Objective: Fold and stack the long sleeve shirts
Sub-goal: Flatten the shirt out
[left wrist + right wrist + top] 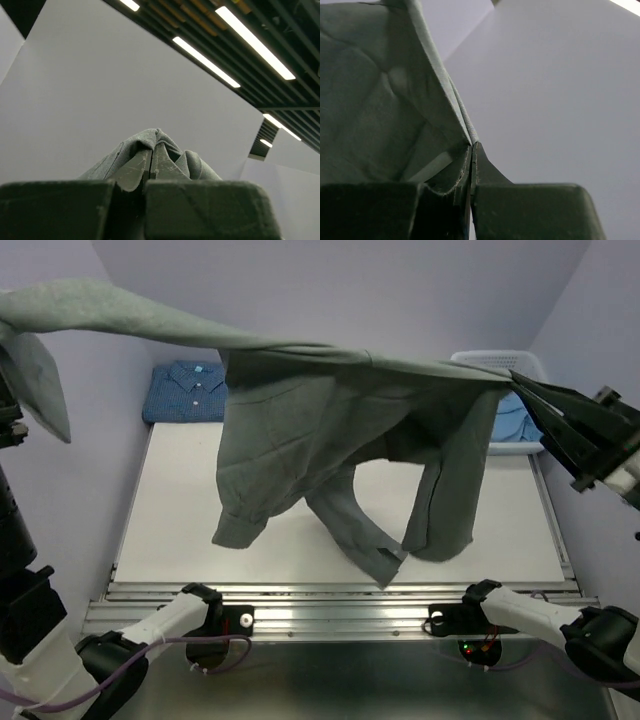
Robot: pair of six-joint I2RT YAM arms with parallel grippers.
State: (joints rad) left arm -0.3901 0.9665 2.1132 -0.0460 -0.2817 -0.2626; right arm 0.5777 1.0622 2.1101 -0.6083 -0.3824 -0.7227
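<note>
The plain grey shirt [300,420] hangs in the air, stretched between both grippers above the white table [160,520]; its sleeves dangle clear of the table. My left gripper [151,150] is shut on a bunched part of the grey shirt [150,137] high at the far left. My right gripper [518,380] is shut on the shirt's other edge [380,100] at the right. The dark blue dotted shirt [190,390] lies folded at the back left of the table. The pale blue shirt [515,420] lies in the basket at the back right.
The white lattice basket [500,360] stands at the back right corner. Lilac walls close in the table on the left, back and right. A metal rail [330,590] runs along the near edge above the arm bases.
</note>
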